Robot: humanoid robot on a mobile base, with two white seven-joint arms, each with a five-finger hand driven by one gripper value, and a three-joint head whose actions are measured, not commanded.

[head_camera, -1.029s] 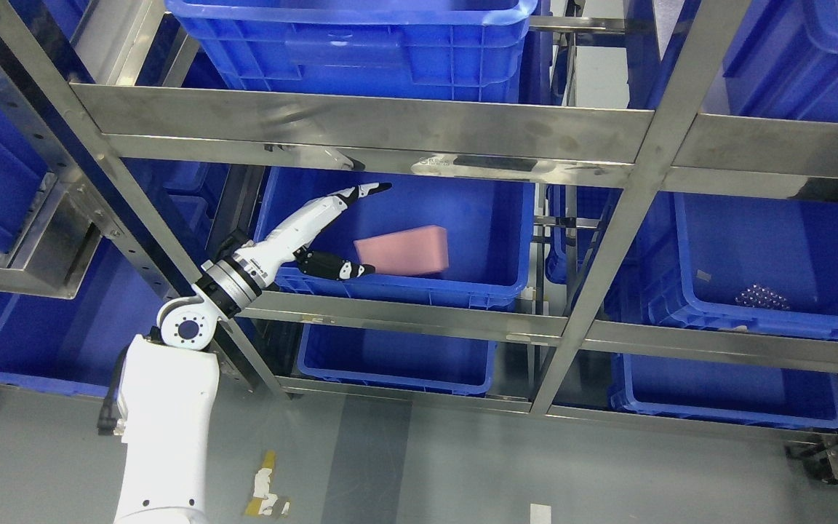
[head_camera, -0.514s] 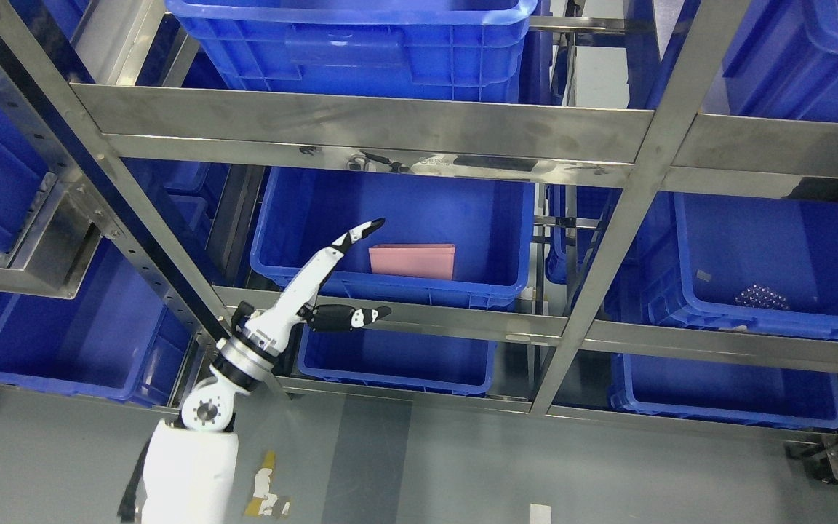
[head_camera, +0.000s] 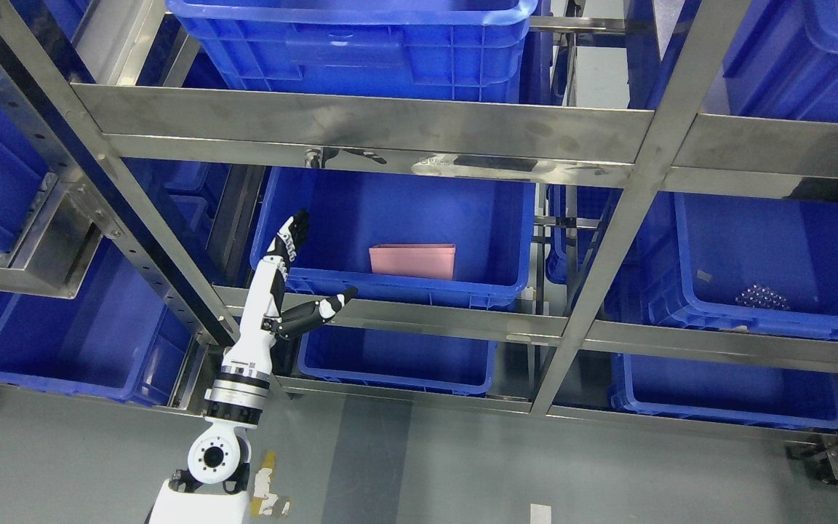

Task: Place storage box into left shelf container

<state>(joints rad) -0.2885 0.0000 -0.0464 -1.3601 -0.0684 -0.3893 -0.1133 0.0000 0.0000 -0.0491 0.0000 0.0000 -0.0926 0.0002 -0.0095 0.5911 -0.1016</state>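
Steel shelf point(head_camera: 361, 131); pink box point(head_camera: 412, 260) seemingly inside bin point(head_camera: 390, 280).

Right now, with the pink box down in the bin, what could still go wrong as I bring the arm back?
The left hand is open, holds nothing, and sits close in front of the shelf rail; its spread thumb could catch that rail during a retreat. The pink box lies flat against the front wall of the blue bin, so it looks settled and unlikely to tip.
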